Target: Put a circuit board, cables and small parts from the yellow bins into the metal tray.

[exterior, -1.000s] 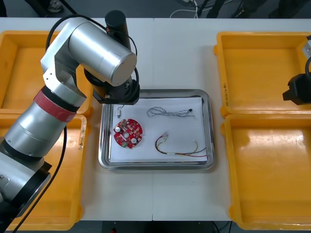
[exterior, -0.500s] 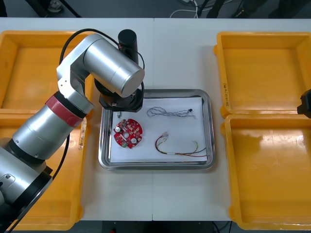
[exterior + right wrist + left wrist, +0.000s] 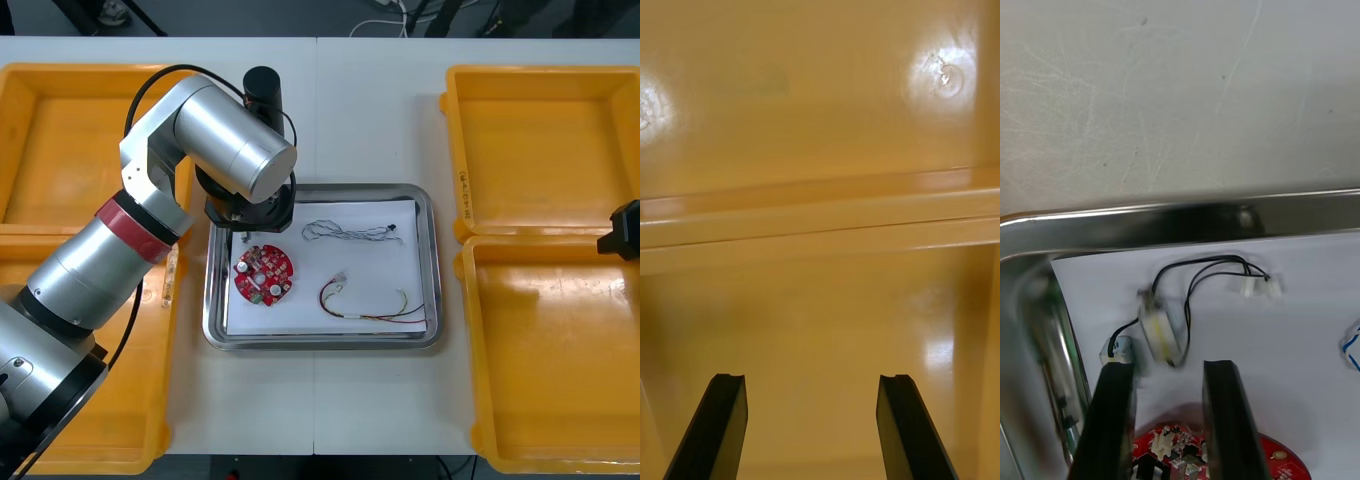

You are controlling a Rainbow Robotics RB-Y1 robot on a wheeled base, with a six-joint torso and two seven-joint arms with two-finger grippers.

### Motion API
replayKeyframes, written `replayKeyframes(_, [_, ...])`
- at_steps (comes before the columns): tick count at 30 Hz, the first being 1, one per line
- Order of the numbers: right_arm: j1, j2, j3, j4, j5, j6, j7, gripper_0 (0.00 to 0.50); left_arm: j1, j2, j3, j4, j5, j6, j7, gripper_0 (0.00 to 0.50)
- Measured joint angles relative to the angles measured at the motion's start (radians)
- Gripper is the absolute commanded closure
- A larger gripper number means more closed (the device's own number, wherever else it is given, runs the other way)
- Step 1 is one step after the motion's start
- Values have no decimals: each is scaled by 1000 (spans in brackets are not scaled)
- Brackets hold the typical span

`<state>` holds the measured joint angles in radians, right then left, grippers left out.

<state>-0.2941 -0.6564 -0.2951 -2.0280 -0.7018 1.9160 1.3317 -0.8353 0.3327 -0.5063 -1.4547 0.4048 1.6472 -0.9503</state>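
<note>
Left tool [image 3: 1166, 371], parted and empty, at shiny metal tray's [image 3: 322, 341] upper-left corner; black-cabled small metal part [image 3: 1159, 330] lies just beyond its fingertips; right tool [image 3: 811, 382] open, moving.

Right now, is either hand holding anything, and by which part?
Nothing. The left hand is open over the metal tray, the black cable loose just beyond it; the right hand is open over a yellow bin.
</note>
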Motion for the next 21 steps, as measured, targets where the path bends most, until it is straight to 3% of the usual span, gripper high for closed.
replayKeyframes(21, [18, 0, 0, 38, -15, 0, 0, 0, 0, 0, 0, 1, 0, -16, 0, 0])
